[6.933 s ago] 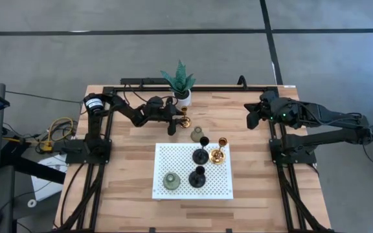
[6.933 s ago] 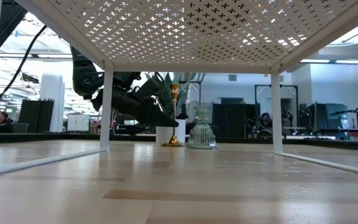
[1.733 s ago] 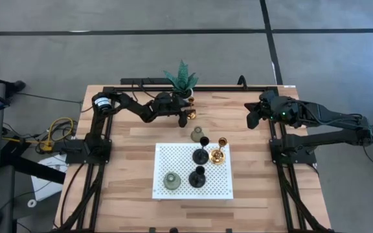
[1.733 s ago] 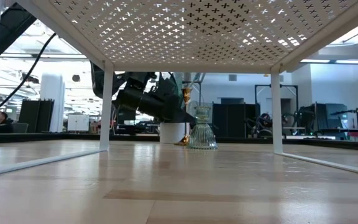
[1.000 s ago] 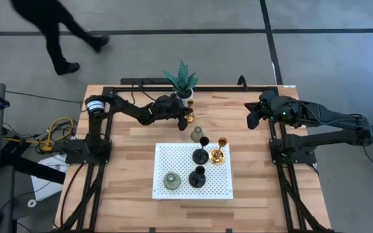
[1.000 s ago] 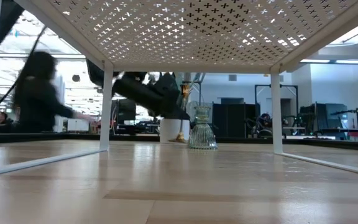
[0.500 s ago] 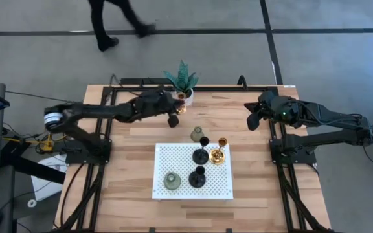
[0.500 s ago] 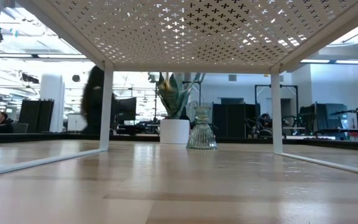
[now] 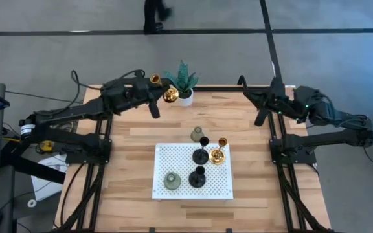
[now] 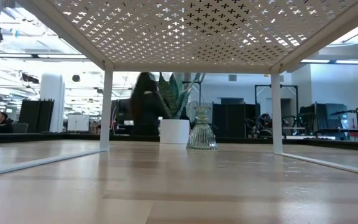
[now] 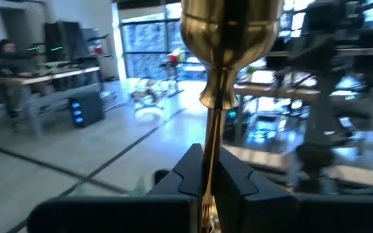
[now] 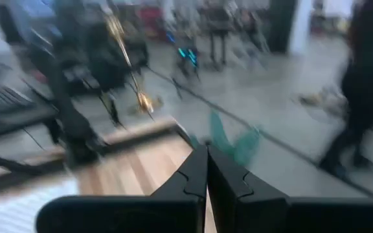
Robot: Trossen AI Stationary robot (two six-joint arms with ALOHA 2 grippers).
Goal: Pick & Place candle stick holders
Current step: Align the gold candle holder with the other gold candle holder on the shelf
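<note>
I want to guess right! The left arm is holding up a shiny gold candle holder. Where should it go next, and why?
Probably toward the white rack. The left tool grips the gold candle holder by its stem, raised near the plant, while four other holders already stand on the rack.

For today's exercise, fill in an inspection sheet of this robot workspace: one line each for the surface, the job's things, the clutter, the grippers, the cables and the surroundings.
Surface: wooden table carrying a white perforated rack.
Job's things: on the rack, two black holders, one gold holder and one grey-green holder; a second grey-green holder stands on the wood behind the rack; a second gold holder is lifted clear of the table.
Clutter: potted plant at the table's far edge.
Grippers: left gripper shut on the lifted holder's stem; right gripper shut, empty, above the far right corner.
Cables: yellow and black leads beside the table's left side.
Surroundings: a person walking past on the floor beyond the table.
</note>
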